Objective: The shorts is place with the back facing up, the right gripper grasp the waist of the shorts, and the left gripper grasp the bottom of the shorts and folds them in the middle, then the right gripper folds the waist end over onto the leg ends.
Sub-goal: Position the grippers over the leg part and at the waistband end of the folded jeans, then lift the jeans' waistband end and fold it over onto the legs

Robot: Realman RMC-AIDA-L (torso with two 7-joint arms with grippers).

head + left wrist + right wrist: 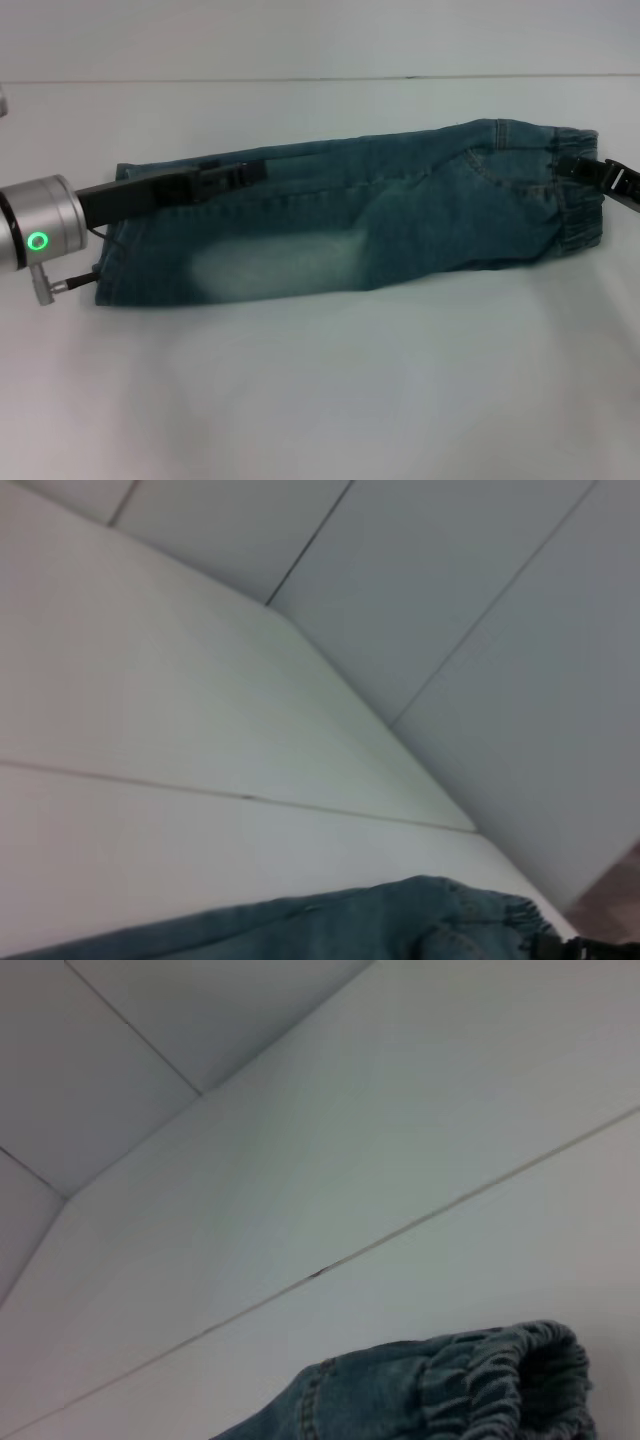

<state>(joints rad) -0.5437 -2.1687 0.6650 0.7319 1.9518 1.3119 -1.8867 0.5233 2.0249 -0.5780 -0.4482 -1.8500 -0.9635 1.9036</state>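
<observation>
Folded shorts (350, 235) stretch between the tools — left tool (235, 177) open above the legs, right tool (585, 168) at the waist (575, 195).

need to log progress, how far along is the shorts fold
The lengthwise fold looks done: the shorts lie as one long doubled strip. The left gripper is open above the legs, the right gripper at the waist. Left: bringing the waist over onto the leg ends.
</observation>
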